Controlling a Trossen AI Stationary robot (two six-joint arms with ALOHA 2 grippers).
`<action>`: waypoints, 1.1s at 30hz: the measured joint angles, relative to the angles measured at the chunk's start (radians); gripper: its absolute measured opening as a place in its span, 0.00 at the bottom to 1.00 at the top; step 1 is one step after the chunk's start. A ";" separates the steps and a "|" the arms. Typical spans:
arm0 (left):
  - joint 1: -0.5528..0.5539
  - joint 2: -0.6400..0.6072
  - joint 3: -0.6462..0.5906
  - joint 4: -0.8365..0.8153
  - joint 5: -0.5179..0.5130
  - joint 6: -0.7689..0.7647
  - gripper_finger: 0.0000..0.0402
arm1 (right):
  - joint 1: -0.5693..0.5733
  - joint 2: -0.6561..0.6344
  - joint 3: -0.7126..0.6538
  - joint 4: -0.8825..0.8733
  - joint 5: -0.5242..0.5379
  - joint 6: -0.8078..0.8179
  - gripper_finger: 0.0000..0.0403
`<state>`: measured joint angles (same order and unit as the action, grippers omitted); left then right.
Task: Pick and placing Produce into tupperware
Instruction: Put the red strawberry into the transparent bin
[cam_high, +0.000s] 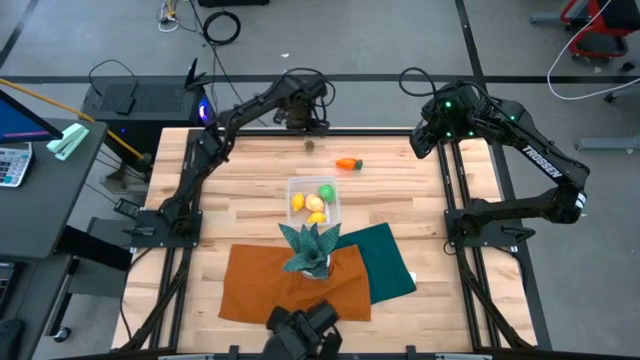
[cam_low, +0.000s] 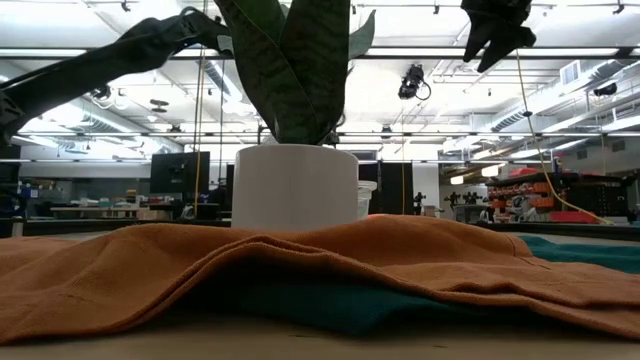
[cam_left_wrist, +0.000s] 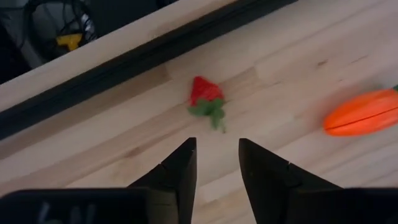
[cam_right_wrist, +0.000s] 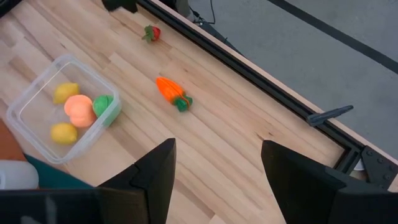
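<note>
Mostly bare wood tabletop (cam_high: 250, 190); orange cloth (cam_high: 270, 285) & teal cloth (cam_high: 390, 258) overlapping.

Carrot (cam_left_wrist: 362, 112) cut off by edge; container hidden behind pot (cam_low: 295, 187).

Pale wood tabletop (cam_high: 250, 200). Red strawberry (cam_left_wrist: 205, 93) with green leaves, orange carrot (cam_right_wrist: 169, 88) with green top. Clear tub (cam_right_wrist: 37, 102) holding yellow, peach and green produce. Rust-orange cloth (cam_high: 260, 285), teal cloth (cam_high: 385, 255), white pot (cam_low: 295, 185).

A potted plant (cam_high: 311, 247) stands on an orange cloth (cam_high: 265, 287) overlapping a teal cloth (cam_high: 388, 260).
</note>
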<state>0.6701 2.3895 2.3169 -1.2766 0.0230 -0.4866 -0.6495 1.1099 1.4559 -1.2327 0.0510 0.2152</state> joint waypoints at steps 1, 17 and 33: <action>-0.005 0.003 0.000 0.012 0.000 0.000 0.32 | 0.000 0.000 0.000 0.000 0.000 0.000 0.51; -0.057 0.040 0.000 0.038 0.000 0.021 0.39 | 0.045 0.000 0.000 0.001 0.001 0.020 0.51; 0.018 0.049 0.000 0.055 0.049 -0.084 0.34 | 0.044 0.000 0.000 0.001 0.001 0.022 0.51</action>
<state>0.6880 2.4386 2.3169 -1.2220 0.0719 -0.5702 -0.6052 1.1099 1.4559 -1.2316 0.0521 0.2375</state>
